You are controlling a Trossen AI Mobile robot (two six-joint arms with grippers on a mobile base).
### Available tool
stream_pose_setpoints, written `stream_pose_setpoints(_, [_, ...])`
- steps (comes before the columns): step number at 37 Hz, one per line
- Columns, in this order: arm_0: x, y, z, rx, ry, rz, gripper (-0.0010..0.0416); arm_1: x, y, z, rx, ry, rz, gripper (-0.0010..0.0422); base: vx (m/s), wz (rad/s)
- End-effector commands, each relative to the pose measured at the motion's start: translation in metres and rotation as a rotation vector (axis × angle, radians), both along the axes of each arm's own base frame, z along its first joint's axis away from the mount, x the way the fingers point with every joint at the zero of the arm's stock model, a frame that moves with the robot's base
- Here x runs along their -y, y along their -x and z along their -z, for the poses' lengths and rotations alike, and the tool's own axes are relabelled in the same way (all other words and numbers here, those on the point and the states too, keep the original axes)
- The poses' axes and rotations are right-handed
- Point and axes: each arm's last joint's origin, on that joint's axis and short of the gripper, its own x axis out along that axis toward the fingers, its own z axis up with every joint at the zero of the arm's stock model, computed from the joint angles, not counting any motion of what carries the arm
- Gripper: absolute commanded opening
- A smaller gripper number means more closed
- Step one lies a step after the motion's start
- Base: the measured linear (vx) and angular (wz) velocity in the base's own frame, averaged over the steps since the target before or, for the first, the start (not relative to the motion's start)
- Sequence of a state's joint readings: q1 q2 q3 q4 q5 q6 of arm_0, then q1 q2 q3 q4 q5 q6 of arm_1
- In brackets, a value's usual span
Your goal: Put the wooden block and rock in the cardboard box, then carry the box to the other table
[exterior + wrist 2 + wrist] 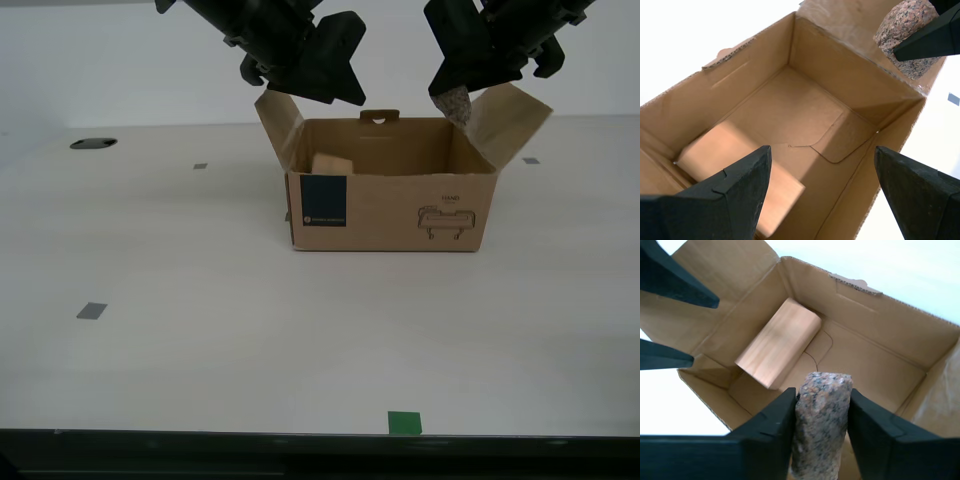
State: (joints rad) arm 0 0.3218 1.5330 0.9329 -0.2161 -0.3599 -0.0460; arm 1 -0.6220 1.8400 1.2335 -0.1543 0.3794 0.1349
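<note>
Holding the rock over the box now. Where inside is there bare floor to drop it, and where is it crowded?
The rock is clamped in my first gripper above the cardboard box. The wooden block fills the floor at the end under my open second gripper. From the block to the opposite end wall the floor is bare. Release there.

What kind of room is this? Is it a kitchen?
Probably not a kitchen; it looks like a robot test room. A bare table carries tape squares, the wall behind is plain, and two black arms hang over the cardboard box.
</note>
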Motion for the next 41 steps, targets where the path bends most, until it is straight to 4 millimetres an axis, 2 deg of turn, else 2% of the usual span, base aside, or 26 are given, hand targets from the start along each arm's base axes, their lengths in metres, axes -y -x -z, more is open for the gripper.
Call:
stream_pose_setpoints(1, [0.000,-0.001,-0.001,-0.002,0.009,0.038,0.0195,0.000,0.000,0.000,-0.006,0.005,-0.002,0.0277,0.000,0.000])
stream_pose_setpoints(9, [0.000,0.000,0.000,-0.009,0.009,0.034,0.0367,0.001,0.000,0.000,-0.019,0.011,-0.014,0.0277,0.000,0.000])
stream_pose_setpoints(12, [0.000,0.000,0.000,-0.011,0.007,0.035,0.0411,0.001,0.000,0.000,-0.027,0.015,-0.021,0.0277,0.000,0.000])
stream_pose_setpoints(19, [-0.001,0.001,-0.001,-0.013,0.002,0.039,0.0348,0.001,0.000,0.000,-0.038,0.020,-0.031,0.0277,0.000,0.000])
stream_pose_setpoints(23, [-0.001,0.001,-0.001,-0.013,0.002,0.042,0.0342,0.000,0.000,-0.001,-0.060,0.031,-0.052,0.0277,0.000,0.000])
stream_pose_setpoints(27, [-0.001,0.001,-0.003,-0.009,-0.002,0.045,0.0354,-0.001,0.001,-0.006,-0.078,0.054,-0.079,0.0277,0.000,0.000])
stream_pose_setpoints(33, [0.001,0.006,-0.015,0.003,-0.008,0.048,0.0384,-0.005,0.003,-0.028,-0.098,0.085,-0.118,0.0277,0.000,0.000])
stream_pose_setpoints(41, [0.004,0.008,-0.051,-0.018,0.050,0.082,0.0393,-0.006,0.002,-0.069,-0.183,0.026,-0.136,0.0277,0.000,0.000])
